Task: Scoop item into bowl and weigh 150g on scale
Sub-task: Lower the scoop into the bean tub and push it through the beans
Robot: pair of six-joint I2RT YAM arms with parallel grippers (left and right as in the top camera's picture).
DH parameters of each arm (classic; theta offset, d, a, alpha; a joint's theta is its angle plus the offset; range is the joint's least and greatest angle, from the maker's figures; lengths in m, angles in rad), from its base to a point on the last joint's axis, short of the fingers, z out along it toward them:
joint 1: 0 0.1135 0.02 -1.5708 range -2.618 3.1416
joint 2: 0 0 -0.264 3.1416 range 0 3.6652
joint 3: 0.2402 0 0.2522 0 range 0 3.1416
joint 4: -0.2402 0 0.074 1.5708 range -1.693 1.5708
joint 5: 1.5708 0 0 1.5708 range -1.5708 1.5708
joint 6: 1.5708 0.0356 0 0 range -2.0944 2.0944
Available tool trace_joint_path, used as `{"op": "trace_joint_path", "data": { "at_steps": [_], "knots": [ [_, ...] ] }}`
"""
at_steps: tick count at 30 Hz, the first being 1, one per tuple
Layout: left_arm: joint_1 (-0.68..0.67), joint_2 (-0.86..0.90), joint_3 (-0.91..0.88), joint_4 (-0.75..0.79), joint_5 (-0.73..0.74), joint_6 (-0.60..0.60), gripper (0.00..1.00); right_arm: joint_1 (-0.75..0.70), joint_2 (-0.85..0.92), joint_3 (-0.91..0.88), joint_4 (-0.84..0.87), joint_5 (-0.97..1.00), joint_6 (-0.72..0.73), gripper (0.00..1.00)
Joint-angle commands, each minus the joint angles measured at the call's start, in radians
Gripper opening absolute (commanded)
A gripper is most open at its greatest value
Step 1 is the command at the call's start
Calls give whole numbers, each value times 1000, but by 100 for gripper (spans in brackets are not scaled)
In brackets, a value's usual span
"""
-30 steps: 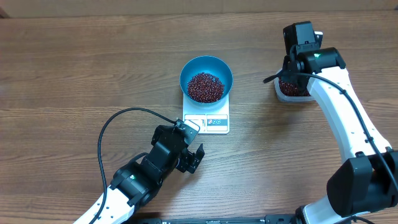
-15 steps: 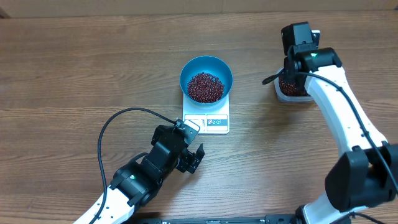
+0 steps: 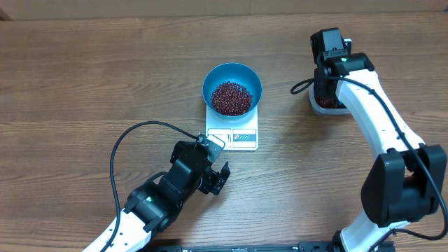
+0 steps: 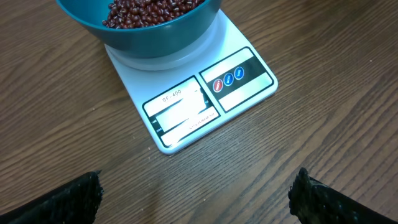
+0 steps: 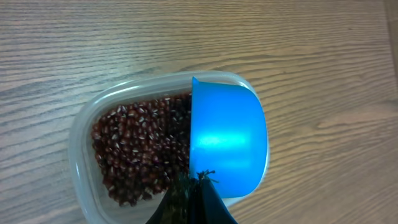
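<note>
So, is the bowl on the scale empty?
No, the blue bowl sitting on the scale holds a heap of dark red beans.

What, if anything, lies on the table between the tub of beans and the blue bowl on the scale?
Nothing visible: bare wood runs from the tub to the bowl on the scale. Only the right arm's cable loops out beside the tub.

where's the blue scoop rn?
Right wrist view: the blue scoop is held by the right gripper over the right end of the clear tub of beans, right of the bowl overhead.
</note>
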Motion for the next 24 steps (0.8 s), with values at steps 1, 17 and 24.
{"op": "trace_joint_path", "data": {
  "at_steps": [1, 17, 24],
  "knots": [
    [-6, 4, -2, 2, -10, -10, 99, -6, 32, -21, 13, -18, -4, 4],
    [-6, 4, -2, 2, -10, -10, 99, -6, 85, -9, 12, -121, -3, 4],
    [-6, 4, -2, 2, -10, -10, 99, -6, 30, 18, 11, -122, -3, 4]
  ]
}}
